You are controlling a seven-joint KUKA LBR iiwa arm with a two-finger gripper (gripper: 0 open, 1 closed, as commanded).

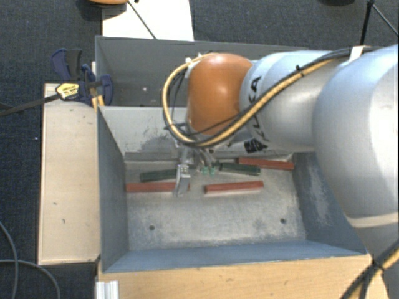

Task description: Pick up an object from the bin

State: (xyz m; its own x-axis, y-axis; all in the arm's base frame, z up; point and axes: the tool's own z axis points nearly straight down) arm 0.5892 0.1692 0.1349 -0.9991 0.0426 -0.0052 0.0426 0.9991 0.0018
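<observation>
Soft, even light falls from above onto the grey metal bin point(212, 220), and its bare floor reads pale and bright. A broad sheen runs along the big silver arm casing point(324, 104), with a gentler gleam on the rounded orange wrist cover point(215, 89). Beneath it, shade pools around the gripper point(182, 184) and darkens the bin's back wall. Shadow edges are soft.

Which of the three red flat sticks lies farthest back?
The far-right red stick; the left red stick and middle red stick lie forward, in line.

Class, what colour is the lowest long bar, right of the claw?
Reddish-brown: the bar shows best in the camera view.
</observation>
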